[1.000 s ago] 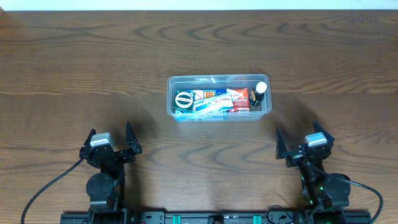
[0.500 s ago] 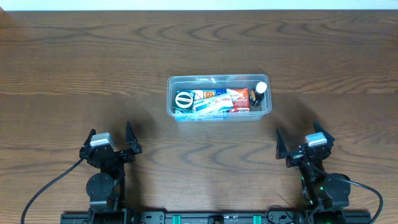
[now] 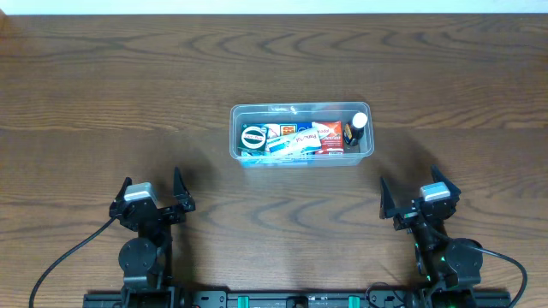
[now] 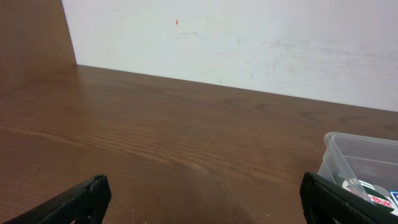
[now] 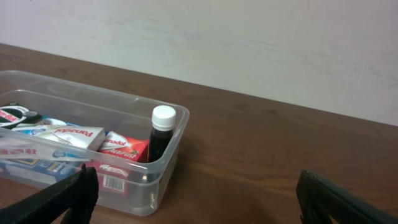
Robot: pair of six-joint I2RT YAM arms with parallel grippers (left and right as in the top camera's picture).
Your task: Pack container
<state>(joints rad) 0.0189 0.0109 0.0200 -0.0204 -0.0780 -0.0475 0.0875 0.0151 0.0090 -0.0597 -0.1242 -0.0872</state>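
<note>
The clear plastic container [image 3: 301, 134] sits at the table's middle. Inside lie a round black-and-white tin [image 3: 253, 137], blue and white packets [image 3: 291, 140], a red box [image 3: 330, 137] and a dark bottle with a white cap [image 3: 358, 125]. My left gripper [image 3: 152, 193] rests open near the front left, well short of the container, with nothing between its fingers. My right gripper [image 3: 414, 195] is open near the front right, also empty. The right wrist view shows the container [image 5: 163, 167], red box [image 5: 123, 149] and bottle [image 5: 160, 134] ahead on the left. In the left wrist view, the container's corner [image 4: 348, 155] peeks in at right.
Bare brown wood table [image 3: 103, 103] surrounds the container on all sides. A white wall [image 4: 249, 43] rises behind the table's far edge. Both arm bases stand at the front edge.
</note>
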